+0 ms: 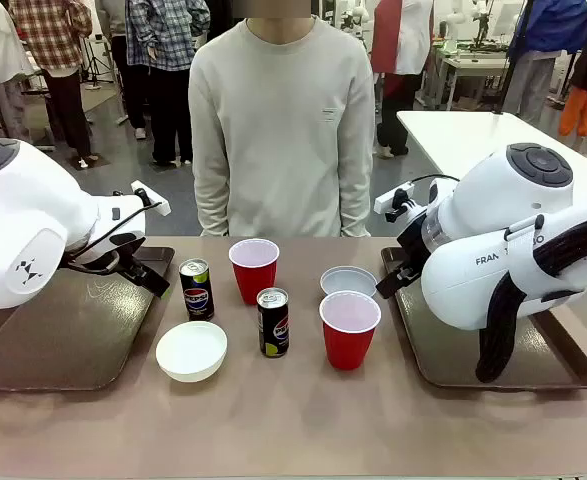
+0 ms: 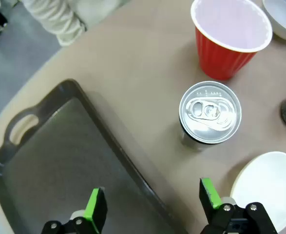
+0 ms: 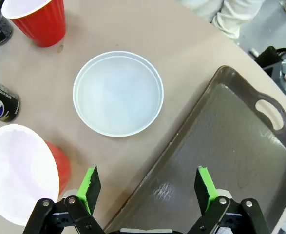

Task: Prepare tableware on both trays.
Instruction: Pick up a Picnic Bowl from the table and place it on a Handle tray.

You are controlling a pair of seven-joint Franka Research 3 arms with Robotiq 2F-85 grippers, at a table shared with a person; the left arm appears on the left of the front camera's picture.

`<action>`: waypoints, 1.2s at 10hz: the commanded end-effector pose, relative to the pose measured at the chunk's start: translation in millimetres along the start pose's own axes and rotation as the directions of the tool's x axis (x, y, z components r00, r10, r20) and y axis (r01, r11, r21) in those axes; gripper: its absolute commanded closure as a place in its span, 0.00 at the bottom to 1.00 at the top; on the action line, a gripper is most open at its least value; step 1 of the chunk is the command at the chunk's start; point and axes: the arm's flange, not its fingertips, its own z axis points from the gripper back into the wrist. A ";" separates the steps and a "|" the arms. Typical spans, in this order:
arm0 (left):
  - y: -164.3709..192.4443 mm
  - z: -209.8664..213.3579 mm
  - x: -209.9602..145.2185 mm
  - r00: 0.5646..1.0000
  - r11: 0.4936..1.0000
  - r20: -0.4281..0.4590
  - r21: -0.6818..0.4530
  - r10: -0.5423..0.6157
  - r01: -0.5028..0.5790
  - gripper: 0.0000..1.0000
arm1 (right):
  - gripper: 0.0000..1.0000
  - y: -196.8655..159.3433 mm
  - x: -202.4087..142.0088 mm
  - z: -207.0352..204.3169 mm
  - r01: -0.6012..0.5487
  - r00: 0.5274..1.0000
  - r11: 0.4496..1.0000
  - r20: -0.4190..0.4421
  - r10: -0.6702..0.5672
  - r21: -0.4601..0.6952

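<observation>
Two dark brown trays lie at the table's sides, the left tray (image 1: pixel 63 340) (image 2: pixel 50 161) and the right tray (image 1: pixel 533 365) (image 3: pixel 230 151), both bare. Between them stand two red cups (image 1: pixel 254 268) (image 1: pixel 350 328), two dark cans (image 1: pixel 196 289) (image 1: pixel 273 322), a white bowl (image 1: pixel 191 350) and a greyish-white bowl (image 1: pixel 348 281) (image 3: pixel 118 92). My left gripper (image 2: pixel 152 202) hangs open over the left tray's inner rim, a can (image 2: pixel 210 113) just ahead. Over the right tray's inner rim my right gripper (image 3: pixel 147 185) is open, the greyish bowl ahead. Nothing is held.
A person in a pale sweater (image 1: pixel 283 120) stands at the far edge, no hands over the table. The bulky arm bodies (image 1: pixel 23 230) (image 1: pixel 513 250) overhang both trays. Bare tabletop runs along the near edge (image 1: pixel 293 430).
</observation>
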 end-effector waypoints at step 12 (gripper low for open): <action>-11.4 15.9 -3.3 1.000 1.000 -0.030 0.017 0.001 0.000 0.00 | 0.00 11.9 -1.9 18.8 0.004 1.000 0.999 0.012 -0.005 0.034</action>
